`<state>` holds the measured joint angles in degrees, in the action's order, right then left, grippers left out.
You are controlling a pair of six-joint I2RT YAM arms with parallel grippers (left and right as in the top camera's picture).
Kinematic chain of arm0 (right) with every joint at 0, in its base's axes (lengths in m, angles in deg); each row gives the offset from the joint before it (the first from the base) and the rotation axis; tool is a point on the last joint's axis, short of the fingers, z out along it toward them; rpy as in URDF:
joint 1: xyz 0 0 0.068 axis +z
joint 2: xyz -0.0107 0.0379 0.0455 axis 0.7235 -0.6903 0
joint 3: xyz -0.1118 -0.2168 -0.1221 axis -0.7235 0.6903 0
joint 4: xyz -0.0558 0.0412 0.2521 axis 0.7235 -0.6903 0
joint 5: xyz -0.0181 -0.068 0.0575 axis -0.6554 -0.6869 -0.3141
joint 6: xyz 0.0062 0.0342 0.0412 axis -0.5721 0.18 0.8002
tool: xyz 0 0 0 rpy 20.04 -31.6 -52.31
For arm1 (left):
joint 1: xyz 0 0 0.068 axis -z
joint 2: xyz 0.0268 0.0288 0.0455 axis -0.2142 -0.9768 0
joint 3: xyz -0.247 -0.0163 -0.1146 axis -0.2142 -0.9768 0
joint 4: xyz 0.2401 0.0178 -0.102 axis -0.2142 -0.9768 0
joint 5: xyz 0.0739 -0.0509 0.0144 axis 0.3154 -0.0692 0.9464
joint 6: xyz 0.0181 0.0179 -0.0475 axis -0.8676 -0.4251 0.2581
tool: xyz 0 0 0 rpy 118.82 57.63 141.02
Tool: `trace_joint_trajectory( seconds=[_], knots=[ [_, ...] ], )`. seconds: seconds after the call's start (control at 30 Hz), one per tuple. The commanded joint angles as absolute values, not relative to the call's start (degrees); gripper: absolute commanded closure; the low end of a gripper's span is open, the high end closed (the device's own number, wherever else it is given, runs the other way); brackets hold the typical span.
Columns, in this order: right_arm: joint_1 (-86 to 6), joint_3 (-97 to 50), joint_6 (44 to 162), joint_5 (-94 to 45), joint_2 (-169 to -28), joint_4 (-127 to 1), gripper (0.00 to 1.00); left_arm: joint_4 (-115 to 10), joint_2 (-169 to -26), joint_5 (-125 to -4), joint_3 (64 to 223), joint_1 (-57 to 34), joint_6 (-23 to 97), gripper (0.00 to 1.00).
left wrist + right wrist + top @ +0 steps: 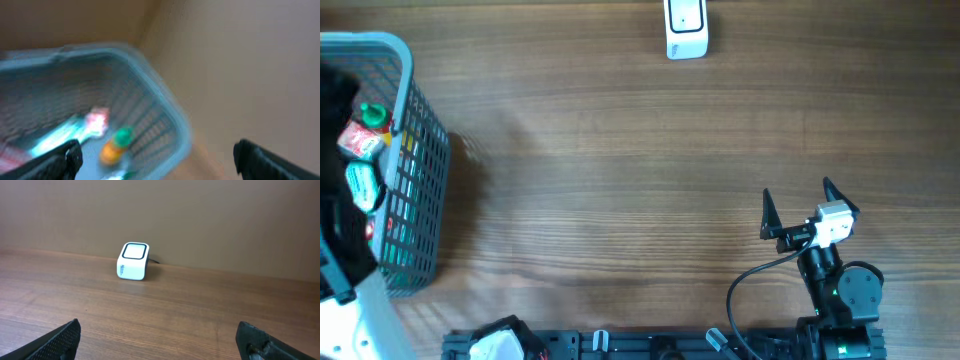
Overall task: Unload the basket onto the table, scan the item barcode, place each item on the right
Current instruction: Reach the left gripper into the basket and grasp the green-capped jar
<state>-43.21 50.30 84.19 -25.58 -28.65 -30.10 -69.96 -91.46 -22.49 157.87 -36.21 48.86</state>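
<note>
left pincer (157, 152): jaws wide apart, empty, above the blue-grey basket (415, 150) at the desk's left edge. items lie inside: a green-capped orange bottle (116, 145) and a red-white packet (358, 142). left wrist view is blurred, no barcode readable. right pincer (797, 190): also apart, empty, facing the white scanner (133, 261) at the far edge. step, likely: pick one item. grip the bottle by its body, clear of the wire wall, label uncovered. desk (620, 180): brown wood grain, plain tan wall behind.
</note>
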Motion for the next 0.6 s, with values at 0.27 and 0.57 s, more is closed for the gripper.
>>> trace_joint_trajectory(
  seconds=[0.27, 0.57],
  knots=[
    [-43.04, 50.37, 83.18, -26.56, -28.19, -29.82, 0.00, -107.53, -98.81, -14.55, 158.29, -51.96, 79.46, 0.00],
    [-43.04, 50.37, 83.18, -26.56, -28.19, -29.82, 0.00, -99.36, -108.38, -20.00, 158.29, -60.16, 72.11, 0.00]
  ],
)
